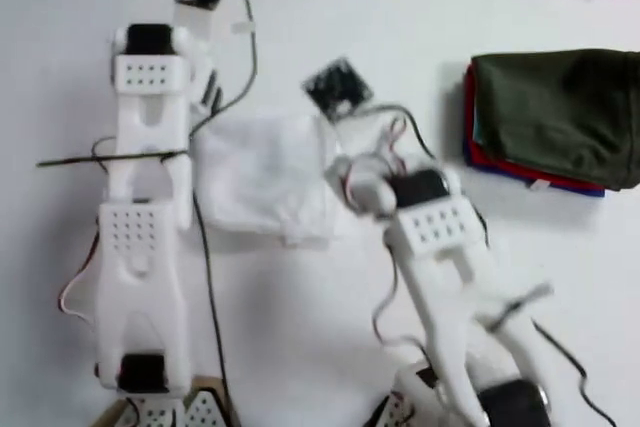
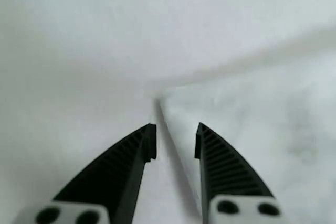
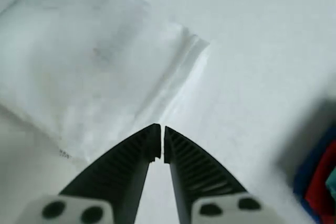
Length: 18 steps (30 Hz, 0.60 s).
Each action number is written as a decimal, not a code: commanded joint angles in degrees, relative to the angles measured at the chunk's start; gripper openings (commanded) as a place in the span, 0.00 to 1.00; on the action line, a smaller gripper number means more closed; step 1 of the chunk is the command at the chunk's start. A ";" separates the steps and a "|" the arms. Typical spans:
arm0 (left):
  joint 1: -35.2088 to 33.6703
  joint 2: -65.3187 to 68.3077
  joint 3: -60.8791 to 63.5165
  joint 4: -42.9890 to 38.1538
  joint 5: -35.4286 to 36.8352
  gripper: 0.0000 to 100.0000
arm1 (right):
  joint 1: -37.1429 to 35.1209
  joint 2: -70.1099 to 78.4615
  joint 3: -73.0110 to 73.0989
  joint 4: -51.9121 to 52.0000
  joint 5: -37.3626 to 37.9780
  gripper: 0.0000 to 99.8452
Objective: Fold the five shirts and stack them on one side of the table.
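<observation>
White table (image 1: 300, 327); plain white shirt (image 1: 262, 179); beside the shirt, a stack (image 1: 555, 112) dark green on top, then teal, red, blue; arms (image 1: 145, 237) white with black joints.

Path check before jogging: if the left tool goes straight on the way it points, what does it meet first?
Probably the shirt: its corner lies just ahead of the open left tool, with bare table beside it. Depth is unclear.

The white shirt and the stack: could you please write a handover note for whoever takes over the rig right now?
Left tool: open, over an edge of the white shirt.
Right tool: shut, nothing visibly held, near the same shirt.
Done: folded stack, dark green on top, at one side of the table; white shirt looks folded.
Left: put the white shirt on the stack.
</observation>
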 commanded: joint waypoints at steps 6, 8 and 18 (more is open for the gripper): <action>-1.05 -28.57 37.93 -0.35 -0.35 0.14 | 1.71 33.10 -36.84 8.04 -8.79 0.02; -1.05 -35.52 49.45 -5.01 -0.35 0.14 | 1.63 39.25 -43.87 10.95 -10.20 0.02; 4.75 -54.95 89.98 -27.25 0.00 0.14 | 1.45 58.15 -66.64 22.02 -15.03 0.02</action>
